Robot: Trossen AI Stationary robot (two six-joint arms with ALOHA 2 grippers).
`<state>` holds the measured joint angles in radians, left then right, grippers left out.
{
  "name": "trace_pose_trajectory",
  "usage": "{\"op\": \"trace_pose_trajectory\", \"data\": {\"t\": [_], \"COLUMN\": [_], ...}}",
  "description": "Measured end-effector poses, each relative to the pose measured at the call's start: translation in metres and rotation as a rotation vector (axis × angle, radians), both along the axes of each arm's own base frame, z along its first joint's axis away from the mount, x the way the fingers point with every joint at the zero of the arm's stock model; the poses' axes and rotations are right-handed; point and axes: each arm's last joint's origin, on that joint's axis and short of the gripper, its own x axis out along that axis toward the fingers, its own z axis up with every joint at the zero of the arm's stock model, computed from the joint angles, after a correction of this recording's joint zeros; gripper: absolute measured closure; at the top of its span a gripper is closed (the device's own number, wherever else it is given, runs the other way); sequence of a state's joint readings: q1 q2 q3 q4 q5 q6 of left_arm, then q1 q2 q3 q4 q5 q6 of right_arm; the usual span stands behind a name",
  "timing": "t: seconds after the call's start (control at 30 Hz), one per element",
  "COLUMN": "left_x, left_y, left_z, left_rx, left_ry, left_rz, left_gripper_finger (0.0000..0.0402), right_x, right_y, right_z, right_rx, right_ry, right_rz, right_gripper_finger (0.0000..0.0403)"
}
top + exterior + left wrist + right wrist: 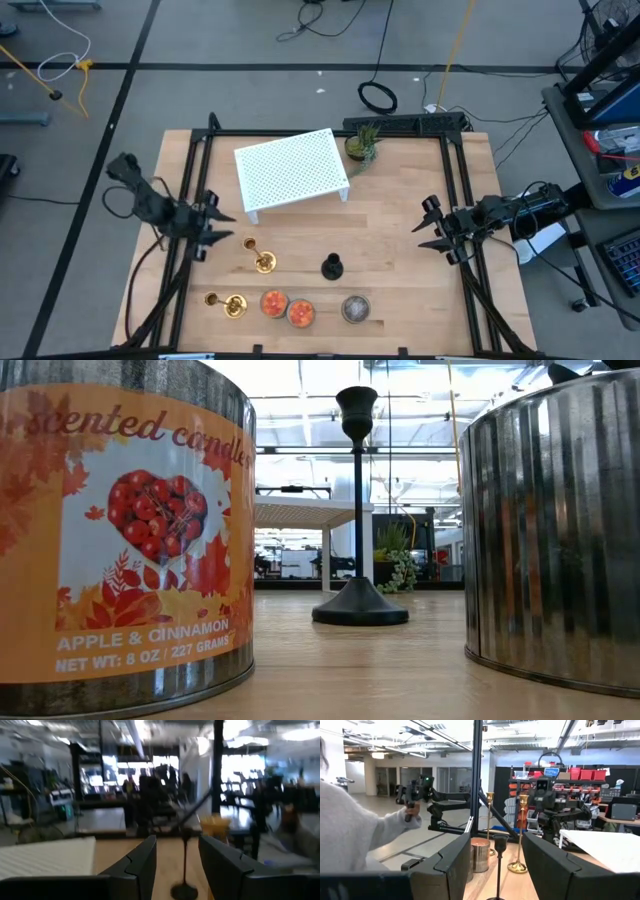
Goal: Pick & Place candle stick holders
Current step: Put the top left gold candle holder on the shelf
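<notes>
Two gold candle stick holders stand upright on their round bases near the table's left front: one (260, 258) farther back, one (228, 303) near the front edge. A shorter black holder (332, 266) stands upright at mid table; it also shows in the low view (358, 510). My left gripper (215, 228) is open and empty at the table's left side, above the table, pointing right; the black holder (185, 865) shows far off between its fingers. My right gripper (432, 228) is open and empty at the right side, pointing left toward the black holder (499, 865) and the gold ones (521, 832).
A white perforated rack (293, 170) stands at the back middle, with a small potted plant (362, 145) to its right. Two orange candle tins (273, 303) and a grey tin (355, 308) sit along the front edge. A person (355, 835) stands beyond the table's front side.
</notes>
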<state>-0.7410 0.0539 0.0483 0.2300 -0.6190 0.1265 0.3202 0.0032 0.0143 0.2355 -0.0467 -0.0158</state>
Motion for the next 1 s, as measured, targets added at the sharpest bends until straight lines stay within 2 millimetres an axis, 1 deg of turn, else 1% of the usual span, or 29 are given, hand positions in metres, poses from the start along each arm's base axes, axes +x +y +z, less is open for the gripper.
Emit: {"op": "trace_pose_trajectory", "data": {"t": [0.13,0.37,0.6,0.73,1.0], "left_x": [0.004,0.014,0.027,0.033,0.043], "left_y": [-0.004,-0.010,-0.018,-0.021,-0.025], "left_z": [-0.011,-0.020,-0.026,-0.031,-0.034], "left_rx": [0.016,-0.101,-0.063,-0.061,-0.063], "left_ry": [0.100,0.210,0.256,0.287,0.289], "left_rz": [-0.011,0.013,-0.053,-0.038,-0.017], "left_gripper_finger": [0.0250,0.0250,0.0250,0.0250,0.0250], "right_x": [0.000,-0.002,-0.002,-0.002,-0.002], "right_y": [0.000,0.000,-0.001,-0.001,-0.001], "right_z": [0.000,0.006,0.009,0.009,0.009], "right_rx": [-0.014,-0.052,-0.086,-0.085,-0.085], "right_ry": [-0.008,-0.091,-0.135,-0.135,-0.135], "right_rz": [-0.003,-0.020,-0.033,-0.034,-0.033], "right_gripper_finger": [0.0227,0.0227,0.0227,0.0227,0.0227]}}
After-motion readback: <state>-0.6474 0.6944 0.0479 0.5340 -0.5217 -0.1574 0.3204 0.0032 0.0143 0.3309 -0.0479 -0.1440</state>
